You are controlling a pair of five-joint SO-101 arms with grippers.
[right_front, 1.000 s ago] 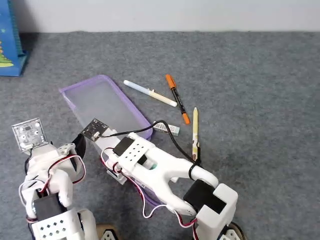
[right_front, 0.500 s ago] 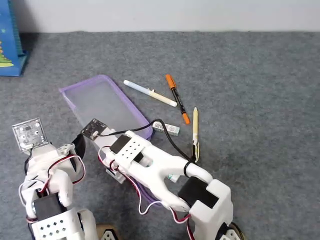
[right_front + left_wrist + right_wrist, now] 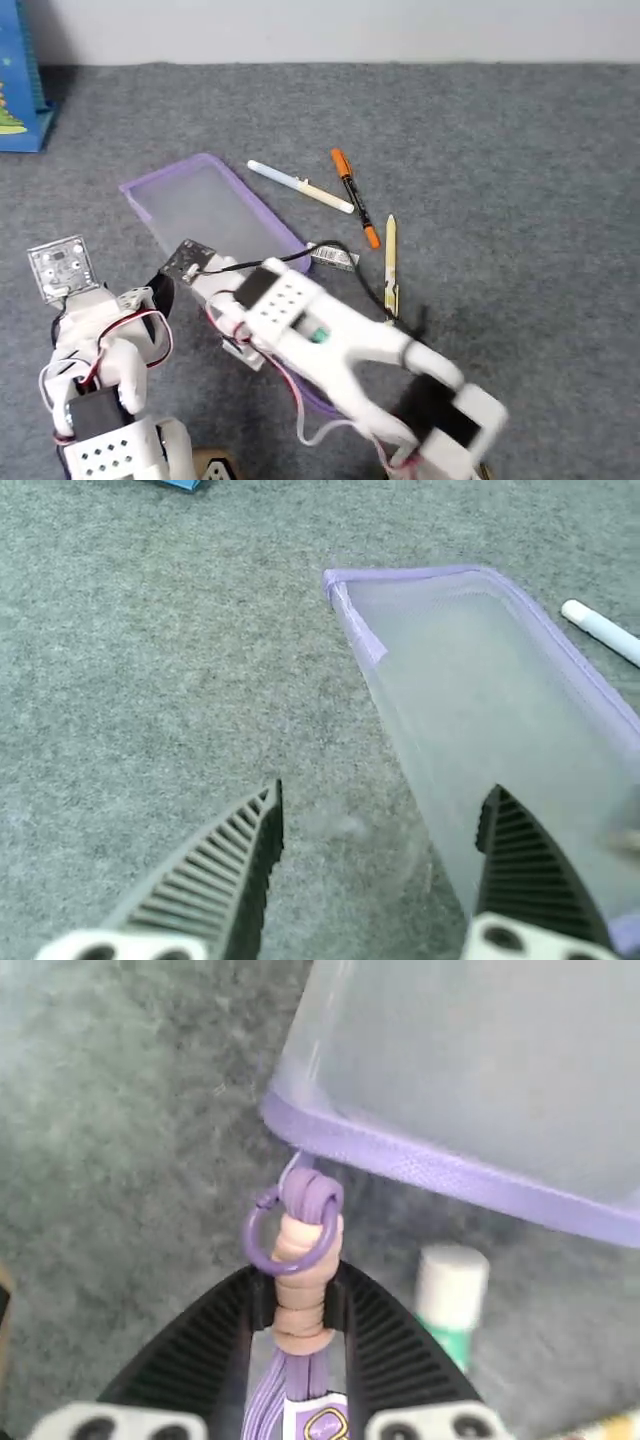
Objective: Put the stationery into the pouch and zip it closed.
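Note:
A translucent pouch (image 3: 205, 210) with a purple edge lies flat on the grey carpet. My right gripper (image 3: 300, 1295) is shut on its zipper pull (image 3: 297, 1222), a purple ring on a beige cord, at the pouch's (image 3: 480, 1070) near end. The right arm (image 3: 310, 325) covers that end in the high view. My left gripper (image 3: 380, 850) hangs open well above the carpet beside the pouch's (image 3: 480, 700) long side, one finger over its edge. A white-and-cream pen (image 3: 300, 187), an orange marker (image 3: 355, 197) and a yellow pen (image 3: 390, 262) lie right of the pouch.
A small labelled stick (image 3: 333, 257) lies by the pouch's right edge, and a green-and-white tube (image 3: 450, 1300) lies close to the zipper pull. A blue box (image 3: 18, 80) stands at the far left. Open carpet stretches to the right and back.
My right arm has stretched out, its elbow dropping toward the lower right, still holding the zipper pull. The pouch has shifted slightly. The left arm has barely moved.

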